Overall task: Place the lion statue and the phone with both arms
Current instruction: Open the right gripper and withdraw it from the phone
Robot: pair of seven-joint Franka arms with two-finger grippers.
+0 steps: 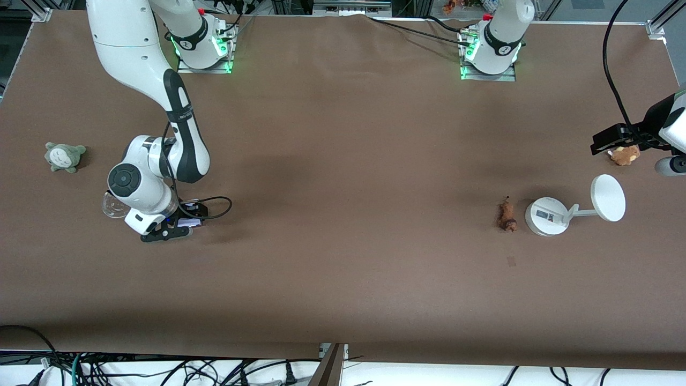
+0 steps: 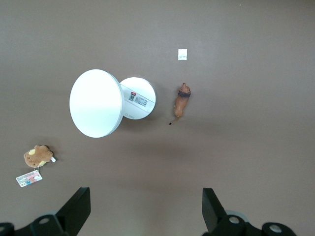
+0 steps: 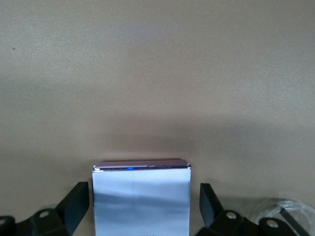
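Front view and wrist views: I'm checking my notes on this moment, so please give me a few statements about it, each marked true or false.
1. The phone lies between the right gripper's open fingers. True.
2. The lion statue stands on the white stand's round base. False: it lies on the table beside the base, not touching it.
3. The left gripper is open and holds nothing. True.
4. The grey-green plush toy lies next to the lion statue. False: it lies toward the right arm's end of the table, and the statue toward the left arm's end.
5. The brown plush toy has a tag attached. True.
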